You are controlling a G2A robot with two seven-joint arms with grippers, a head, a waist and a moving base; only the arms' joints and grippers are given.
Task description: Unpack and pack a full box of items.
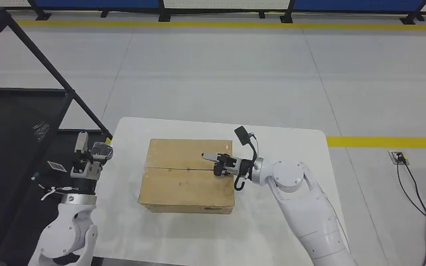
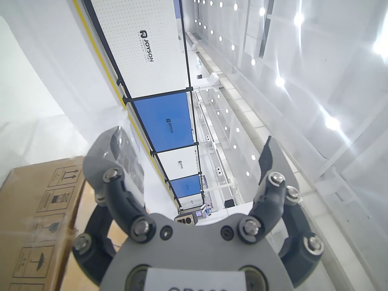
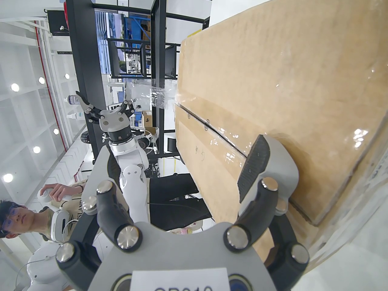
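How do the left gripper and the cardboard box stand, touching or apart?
Apart. The top view shows bare table between the left gripper and the cardboard box.

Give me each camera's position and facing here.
Top view: above the arms, looking down at the table and closed box; both arms show, right gripper over the box's seam.
Left wrist view: on the left wrist, aimed up at partition panels and ceiling; open left gripper in front.
Right wrist view: looks along the box top past its open gripper.
Shared: the box, in all three.
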